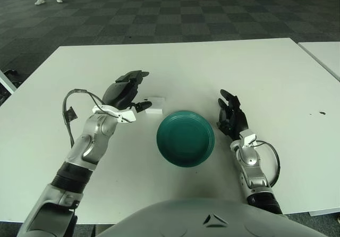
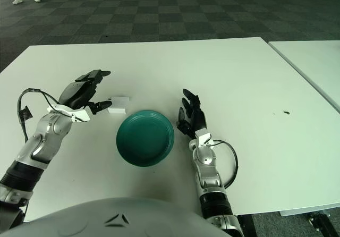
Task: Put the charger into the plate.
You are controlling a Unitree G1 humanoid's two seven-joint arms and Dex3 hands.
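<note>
Charger on table | left hand fingers spread, empty | right hand open

White charger flat beside green plate

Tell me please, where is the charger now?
The charger lies on the white table, just beyond the upper-left rim of the green plate, with the left hand open close beside its left end.

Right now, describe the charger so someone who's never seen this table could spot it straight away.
Start at the round green plate near the front of the white table. Just beyond its rim, on the robot's left, lies the charger, with the left hand open beside it. It is the only small, white, boxy item there.
</note>
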